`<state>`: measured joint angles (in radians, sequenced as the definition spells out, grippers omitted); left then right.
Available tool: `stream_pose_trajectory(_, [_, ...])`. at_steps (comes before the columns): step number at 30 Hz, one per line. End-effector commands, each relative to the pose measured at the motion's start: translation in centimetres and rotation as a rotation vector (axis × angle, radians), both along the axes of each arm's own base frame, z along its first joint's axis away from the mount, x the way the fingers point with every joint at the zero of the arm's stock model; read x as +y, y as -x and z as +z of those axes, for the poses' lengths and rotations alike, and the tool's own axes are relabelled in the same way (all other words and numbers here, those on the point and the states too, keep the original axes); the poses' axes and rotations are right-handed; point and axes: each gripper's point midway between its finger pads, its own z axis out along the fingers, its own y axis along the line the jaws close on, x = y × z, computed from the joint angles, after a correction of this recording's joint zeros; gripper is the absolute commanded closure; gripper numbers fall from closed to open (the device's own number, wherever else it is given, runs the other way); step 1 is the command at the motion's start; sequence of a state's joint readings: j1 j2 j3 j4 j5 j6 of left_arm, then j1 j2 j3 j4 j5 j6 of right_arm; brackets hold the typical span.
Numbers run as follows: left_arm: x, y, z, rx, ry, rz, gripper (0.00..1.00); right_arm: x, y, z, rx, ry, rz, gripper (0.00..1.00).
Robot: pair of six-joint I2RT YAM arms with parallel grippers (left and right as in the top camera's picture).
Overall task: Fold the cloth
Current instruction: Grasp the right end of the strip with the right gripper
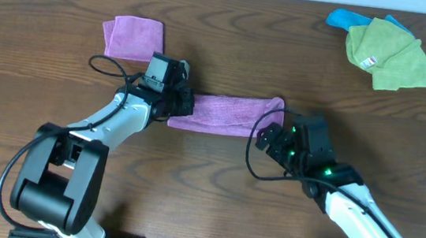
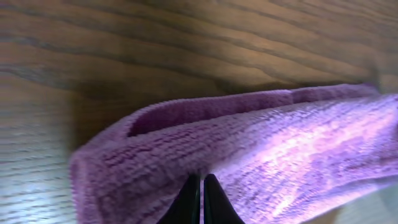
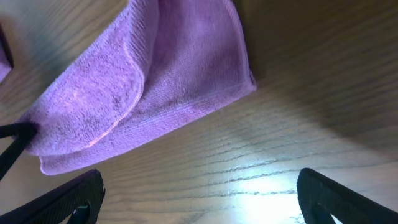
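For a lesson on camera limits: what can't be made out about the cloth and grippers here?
- Overhead: the cloth's left end and the left gripper's fingertips, hidden under that arm's wrist.
- Left wrist: the cloth's right end, cut off by the frame; nearest pile blurred.
- Right wrist: the right gripper's finger bases, cut off at the bottom edge.

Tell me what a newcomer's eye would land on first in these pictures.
The cloth, a long violet strip folded at mid-table, draws the eye first, with the left gripper shut on its left end. The right gripper hangs open just off the right end. At the top right lies a lime-green cloth, and a pinker folded square sits at the top left.
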<state>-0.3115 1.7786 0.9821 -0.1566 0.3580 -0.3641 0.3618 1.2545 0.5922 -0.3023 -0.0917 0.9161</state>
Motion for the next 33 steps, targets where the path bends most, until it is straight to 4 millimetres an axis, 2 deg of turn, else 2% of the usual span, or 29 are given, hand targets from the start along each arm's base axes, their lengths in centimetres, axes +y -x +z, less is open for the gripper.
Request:
stream_pose_trajectory(1, [0.6, -0.4, -1.7, 0.012, -0.063, 0.001, 0.94, 0.0, 0.5, -0.6, 0.019, -0.039, -0.028, 0.02])
stream_pose_trajectory(5, [0.7, 0.0, -3.1, 0.047, -0.075, 0.000, 0.95, -0.4, 0.6, -1.1, 0.020, -0.022, -0.039, 0.02])
stream_pose_trajectory(9, [0.8, 0.2, -4.0, 0.067, -0.082, 0.000, 0.94, -0.5, -0.2, -1.1, -0.008, -0.013, -0.052, 0.02])
stream_pose_trajectory(13, [0.8, 0.0, -3.9, 0.060, -0.080, 0.001, 0.94, -0.5, -1.0, -1.6, -0.022, -0.010, -0.070, 0.02])
stream_pose_trajectory(21, [0.8, 0.1, -3.9, 0.062, -0.080, 0.000, 0.94, 0.1, -2.7, -4.1, -0.010, -0.029, -0.103, 0.06])
stream_pose_trajectory(30, [0.8, 0.2, -4.0, 0.069, -0.082, 0.000, 0.94, 0.3, -4.5, -5.6, -0.038, -0.043, -0.146, 0.07])
stream_pose_trajectory(33, [0.8, 0.2, -4.0, 0.070, -0.082, 0.000, 0.94, 0.4, -4.9, -6.1, -0.048, -0.045, -0.148, 0.11])
